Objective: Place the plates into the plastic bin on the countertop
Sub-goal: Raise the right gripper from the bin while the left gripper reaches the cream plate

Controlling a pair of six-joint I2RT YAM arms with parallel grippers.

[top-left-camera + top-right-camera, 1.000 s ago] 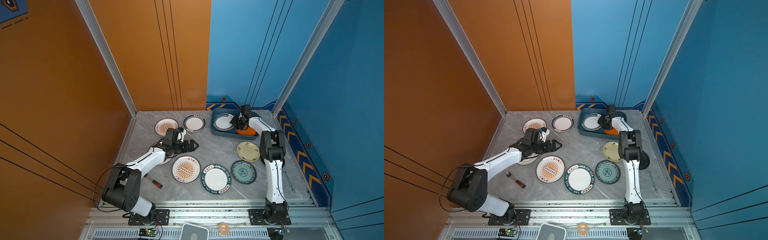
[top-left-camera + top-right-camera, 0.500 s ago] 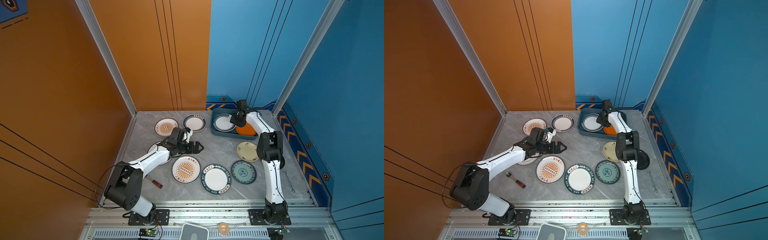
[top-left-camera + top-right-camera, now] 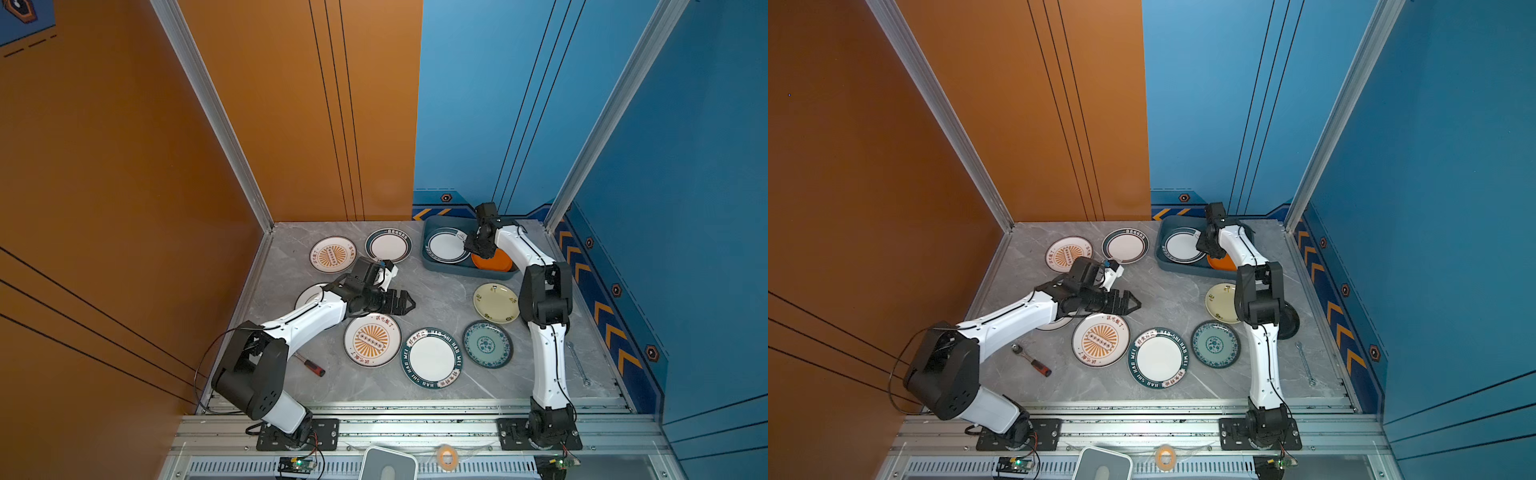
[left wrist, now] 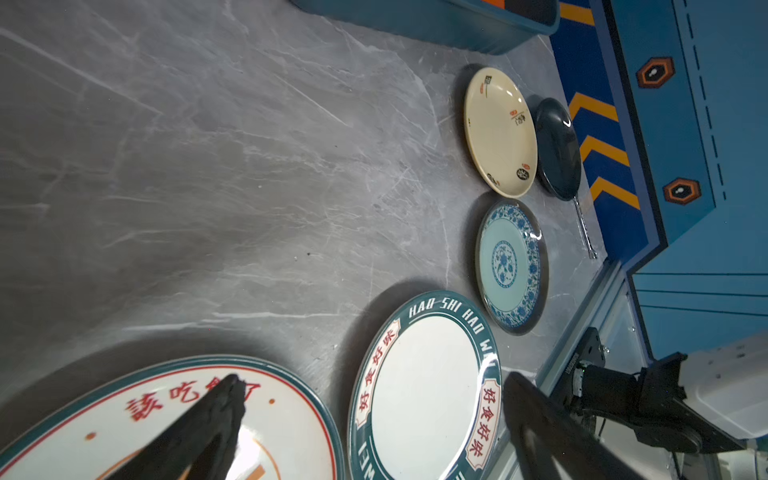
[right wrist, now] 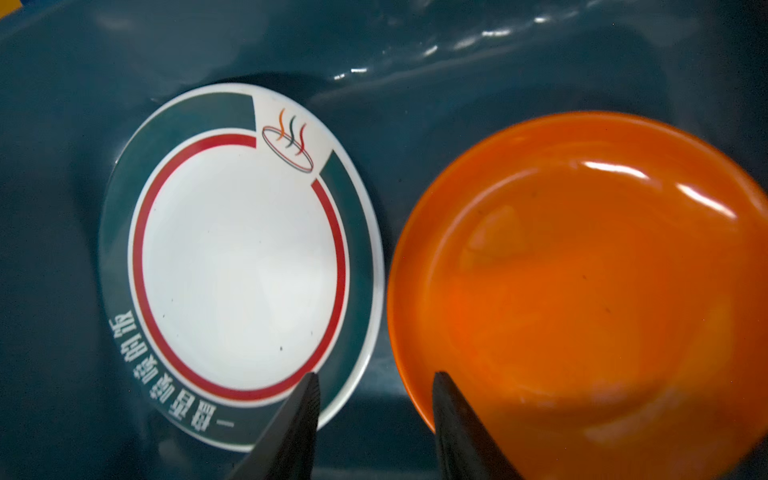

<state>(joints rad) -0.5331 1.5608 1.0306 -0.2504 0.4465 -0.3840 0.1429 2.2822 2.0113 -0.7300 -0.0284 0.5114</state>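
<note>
hovering over the plastic bin [image 3: 446, 269], right gripper [image 5: 376, 376] part-open and empty; left gripper [image 4: 372, 377] wide open, empty

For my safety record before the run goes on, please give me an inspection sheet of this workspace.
Surface: grey countertop, no spill seen.
Job's things: white plate and orange plate in the bin; eight other plates outside it.
Clutter: screwdriver, wrench.
Tools: left tool open, empty, above the countertop; right tool open, empty, above the bin.
Cables: black cable loops beside the left arm.
Surroundings: orange wall, blue wall, metal rail in front.
</note>
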